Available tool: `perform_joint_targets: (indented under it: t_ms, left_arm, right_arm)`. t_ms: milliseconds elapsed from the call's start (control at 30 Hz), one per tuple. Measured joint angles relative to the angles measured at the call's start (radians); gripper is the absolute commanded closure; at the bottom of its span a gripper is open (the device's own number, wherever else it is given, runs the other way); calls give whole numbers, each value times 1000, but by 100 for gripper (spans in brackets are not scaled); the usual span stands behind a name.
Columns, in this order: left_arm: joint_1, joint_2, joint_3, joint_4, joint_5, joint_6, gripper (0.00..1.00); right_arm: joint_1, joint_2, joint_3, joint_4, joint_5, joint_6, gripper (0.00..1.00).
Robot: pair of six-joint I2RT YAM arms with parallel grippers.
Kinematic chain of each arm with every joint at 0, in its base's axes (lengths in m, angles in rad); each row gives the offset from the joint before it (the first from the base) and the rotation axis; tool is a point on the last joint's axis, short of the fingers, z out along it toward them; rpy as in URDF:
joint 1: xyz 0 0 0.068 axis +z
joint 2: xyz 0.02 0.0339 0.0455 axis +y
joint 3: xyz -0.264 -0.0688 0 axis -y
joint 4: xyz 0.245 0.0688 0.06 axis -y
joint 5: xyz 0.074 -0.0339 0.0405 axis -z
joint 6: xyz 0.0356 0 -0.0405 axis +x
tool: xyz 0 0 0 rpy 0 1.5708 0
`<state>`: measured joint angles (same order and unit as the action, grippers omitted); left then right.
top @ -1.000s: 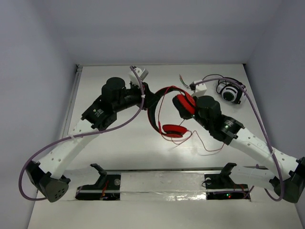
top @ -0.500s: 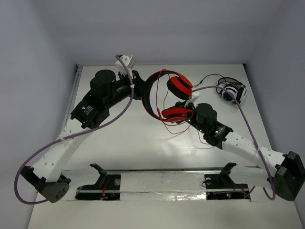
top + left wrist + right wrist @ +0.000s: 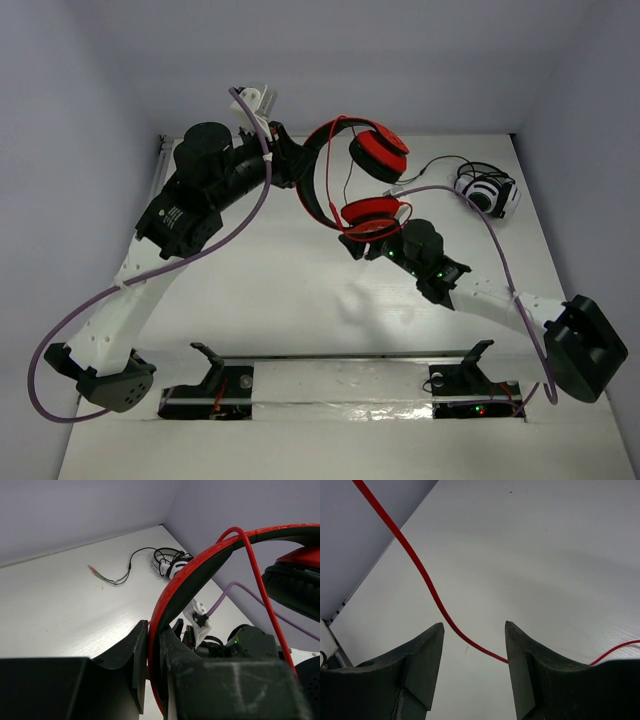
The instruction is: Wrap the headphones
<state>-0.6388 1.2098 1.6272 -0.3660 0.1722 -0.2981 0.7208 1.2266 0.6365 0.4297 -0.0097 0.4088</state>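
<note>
The red headphones point(image 3: 355, 170) hang in the air above the table's back half, with one earcup point(image 3: 378, 152) above the other point(image 3: 370, 212). My left gripper point(image 3: 296, 172) is shut on the red-and-black headband point(image 3: 200, 575), which passes between its jaws point(image 3: 154, 632). The thin red cable point(image 3: 256, 575) runs over the headband and dangles below the lower earcup. My right gripper point(image 3: 353, 246) sits just under that earcup and is open. In the right wrist view the red cable point(image 3: 427, 587) crosses loosely between its fingers point(image 3: 474, 627) without being pinched.
Smaller white and black headphones point(image 3: 487, 192) lie at the back right, their dark cable and plug point(image 3: 96, 571) trailing leftward on the table. Walls close the table at the back and both sides. The right arm's purple hose point(image 3: 470, 195) arches over the back right.
My left arm has lifted the headphones up and toward the back left. My right gripper has opened wider and moved left, from beside the earcup to below the lower one.
</note>
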Motion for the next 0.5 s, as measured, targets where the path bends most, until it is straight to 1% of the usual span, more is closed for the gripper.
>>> perform_joint_targets:
  t_ms: [267,500]
  left_arm:
    - [6,10,44,-64,-2,2,100]
    - [8,49,185,-115,-5,7,100]
  right_arm:
    - [-14,90,0,39,6,-1,42]
    - [-41,166,0,58,10,-2,44]
